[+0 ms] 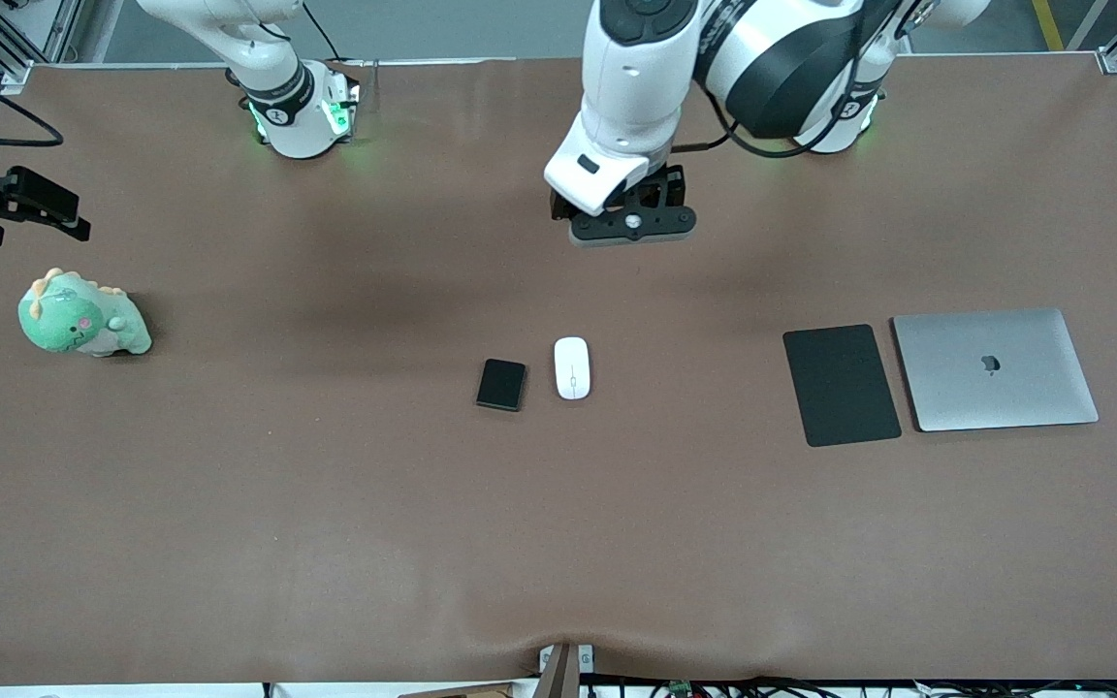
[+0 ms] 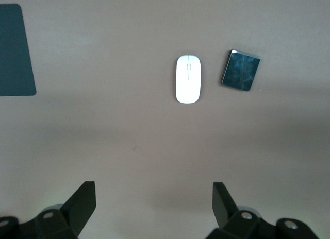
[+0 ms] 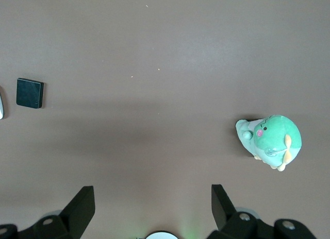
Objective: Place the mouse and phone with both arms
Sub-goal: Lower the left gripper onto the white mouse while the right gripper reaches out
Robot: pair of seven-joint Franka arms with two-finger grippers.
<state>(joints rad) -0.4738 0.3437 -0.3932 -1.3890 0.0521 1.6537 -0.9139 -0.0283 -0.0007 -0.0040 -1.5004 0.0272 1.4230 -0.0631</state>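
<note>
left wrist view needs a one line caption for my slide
Open left tool hovers over bare table, with the white mouse and black phone side by side ahead, untouched.

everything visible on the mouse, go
The mouse is a small white oval with a glossy, plastic-looking shell and a thin line down the middle of its top, ending at a small mark. It lies flat on the brown table, near the table's middle, long axis running toward and away from the front camera. The phone lies beside it toward the right arm's end, with a gap between them. Only the table touches it. The left gripper is open over bare table, not over the mouse.
</note>
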